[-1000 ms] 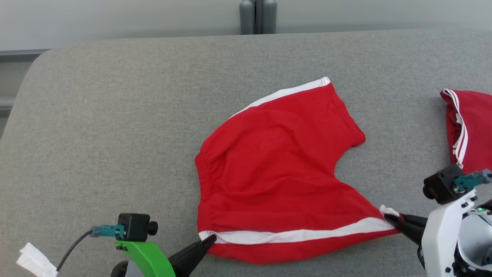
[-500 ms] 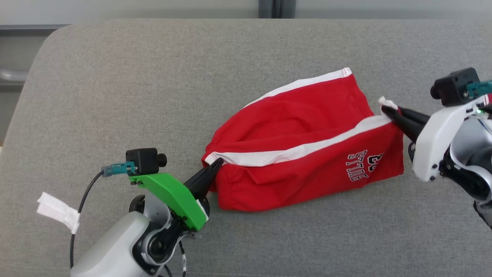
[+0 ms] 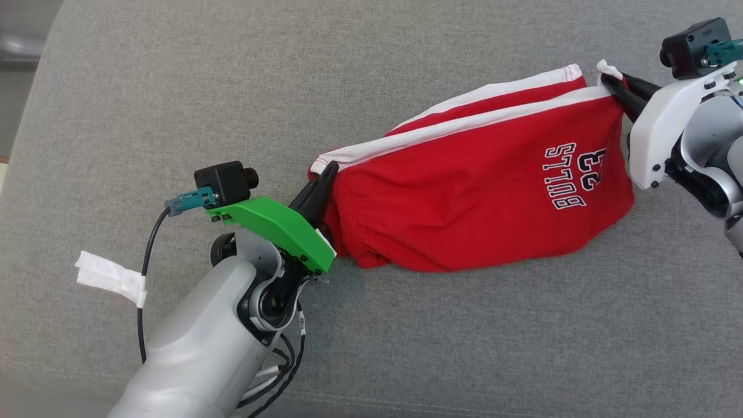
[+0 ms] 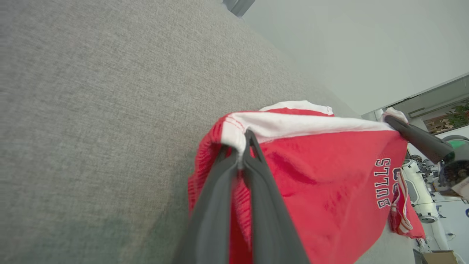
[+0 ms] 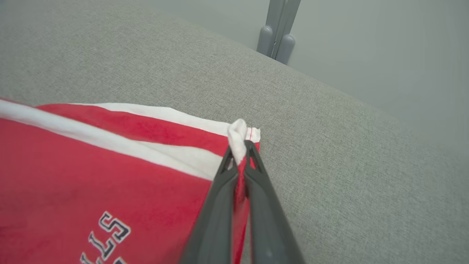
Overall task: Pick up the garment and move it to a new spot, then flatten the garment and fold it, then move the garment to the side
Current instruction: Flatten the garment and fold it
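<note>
Red Bulls shorts (image 3: pixel 476 215) are stretched between both arms on the gray cushion (image 3: pixel 174 87), long axis running left to right. The left pincer (image 3: pixel 331 168) is clamped on the waistband corner, and the right pincer (image 3: pixel 609 78) on the striped hem corner. A second ago that gripped edge lay nearest the robot. Now it's folded almost onto the far stripe, with the print showing.

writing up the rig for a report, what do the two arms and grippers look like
The left gripper and right gripper each have two long dark tapering fingers. Left arm: grey shell, green bracket, black cube camera with teal plug, black cable tagged with white tape. Right arm: silver-grey, white bracket, same black camera and teal plug.
</note>
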Motion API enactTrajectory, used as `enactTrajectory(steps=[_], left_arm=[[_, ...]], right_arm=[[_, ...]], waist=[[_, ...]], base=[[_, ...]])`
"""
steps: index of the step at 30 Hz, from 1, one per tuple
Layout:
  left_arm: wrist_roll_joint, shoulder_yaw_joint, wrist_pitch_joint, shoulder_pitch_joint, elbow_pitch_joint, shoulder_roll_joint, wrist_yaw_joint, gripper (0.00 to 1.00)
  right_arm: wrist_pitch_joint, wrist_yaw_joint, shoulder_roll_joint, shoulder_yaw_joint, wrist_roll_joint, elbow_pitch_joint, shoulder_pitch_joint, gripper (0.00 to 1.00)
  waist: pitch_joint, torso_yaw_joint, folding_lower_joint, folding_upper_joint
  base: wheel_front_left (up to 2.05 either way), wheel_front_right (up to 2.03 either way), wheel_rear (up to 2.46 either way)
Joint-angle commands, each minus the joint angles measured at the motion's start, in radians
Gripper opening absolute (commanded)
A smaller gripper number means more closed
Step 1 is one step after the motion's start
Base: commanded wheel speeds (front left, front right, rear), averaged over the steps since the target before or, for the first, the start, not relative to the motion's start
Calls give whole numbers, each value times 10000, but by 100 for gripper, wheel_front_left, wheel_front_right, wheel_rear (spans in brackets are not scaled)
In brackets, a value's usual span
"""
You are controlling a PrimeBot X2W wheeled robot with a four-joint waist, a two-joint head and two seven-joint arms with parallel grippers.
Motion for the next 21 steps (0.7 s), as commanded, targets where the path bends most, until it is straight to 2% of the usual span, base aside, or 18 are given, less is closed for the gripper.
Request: enactTrajectory(steps=[1, 6, 7, 9, 10, 11, 12, 13, 14, 17, 21], left_arm=[[80, 22, -82, -178, 126, -89, -39, 0], [150, 111, -401, -436, 507, -339, -179, 0], [143, 111, -449, -471, 575, -398, -207, 5], [176, 111, -545, -554, 692, -464, -278, 24], [173, 108, -566, -580, 746, -495, -296, 25], [197, 104, -621, -616, 810, -538, -326, 36], [207, 111, -660, -644, 875, -570, -342, 76], [230, 146, -783, -669, 952, -603, -311, 100], [378, 133, -928, -732, 999, -584, -306, 100], [613, 193, -1345, -703, 1114, -600, -470, 100], [946, 355, -1672, -443, 1202, -401, -616, 100]], right_arm=[[-193, 2, 49, 93, 22, 202, -209, 0], [-853, 0, 138, 470, -125, 1051, -850, 0], [-968, -2, 165, 533, -202, 1279, -965, 0], [-1115, -2, 271, 647, -240, 1637, -1153, 0], [-1181, -2, 324, 673, -255, 1790, -1237, 0], [-1271, -2, 383, 705, -299, 1978, -1344, 0], [-1368, -2, 452, 718, -305, 2130, -1412, 0], [-1523, -2, 533, 739, -334, 2278, -1468, 20], [-1690, -2, 576, 737, -406, 2427, -1541, 100], [-2220, -2, 913, 653, -316, 2832, -1625, 100], [-2121, -2, 1173, 527, 217, 3217, -1587, 100]], waist=[[255, 167, 0, -1], [403, 227, 0, -1], [419, 244, 0, -1], [442, 270, 0, -1], [450, 278, 0, -1], [459, 283, 0, -1], [462, 285, 0, -1], [456, 282, 0, -1], [451, 276, 0, -1], [355, 250, 0, -1], [77, 214, 0, -1]], base=[[0, 0, 0], [0, 0, 0], [0, 0, 0], [0, 0, 0], [0, 0, 0], [0, 0, 0], [0, 0, 0], [0, 0, 0], [0, 0, 0], [0, 0, 0], [0, 0, 0]])
